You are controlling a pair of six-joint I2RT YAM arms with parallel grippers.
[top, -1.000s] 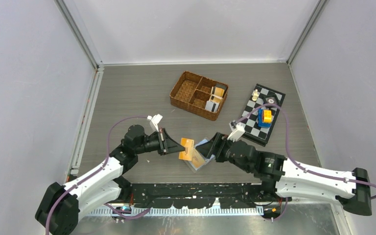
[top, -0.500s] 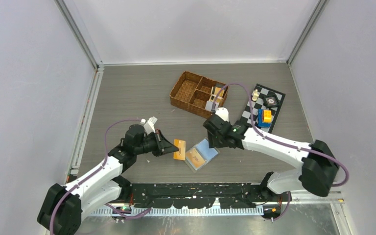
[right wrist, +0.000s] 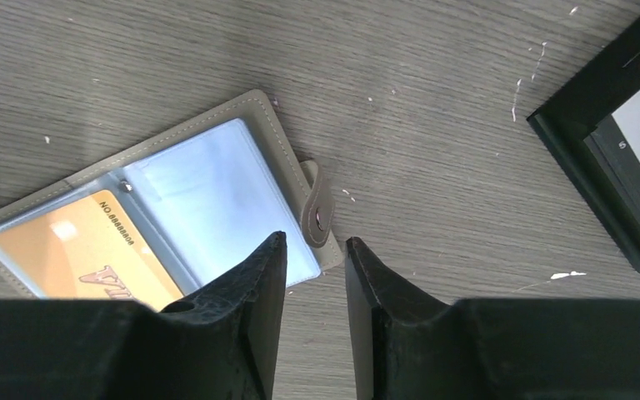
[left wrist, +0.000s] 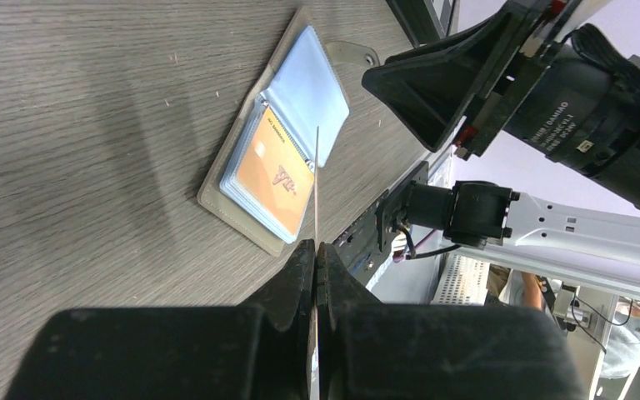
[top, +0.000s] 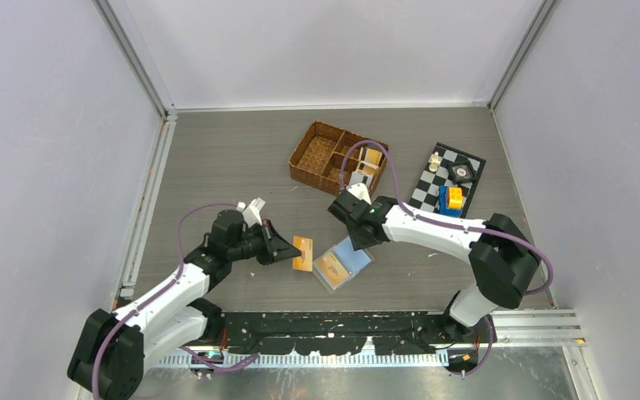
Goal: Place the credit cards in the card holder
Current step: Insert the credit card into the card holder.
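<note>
Left of centre in the overhead view, your left gripper (top: 282, 248) is clenched on an orange credit card (top: 302, 253). It pinches the card's left end, so the rest of it sticks out to the right. From that wrist's own camera the card is edge-on (just a thin pale line rising out of the shut fingertips).

Just right of it, a little below the middle of the frame, the card holder (top: 354, 252) lies open and flat on the table (top: 217, 167). You cannot tell whether the held card touches the holder's left edge or only sits beside it. A second orange card (top: 331, 267) is tucked in the holder's lower-left sleeve, and the upper-right sleeve shows pale blue plastic.

Your right gripper (top: 357, 235) hangs over the holder's upper-right end. In its wrist view the fingers stand a little apart with nothing between them, and the snap tab (right wrist: 317, 215) shows through the gap (no contact with it can be made out).

Above that, in the upper middle of the overhead frame, a brown wicker basket (top: 308, 137) sits well apart from the holder. Spare cards (top: 372, 156) stand in its right-hand compartments.

Far right, a chessboard (top: 430, 178) lies at an angle and carries a blue-and-yellow block (top: 450, 198) plus a few small pieces too tiny to identify.
</note>
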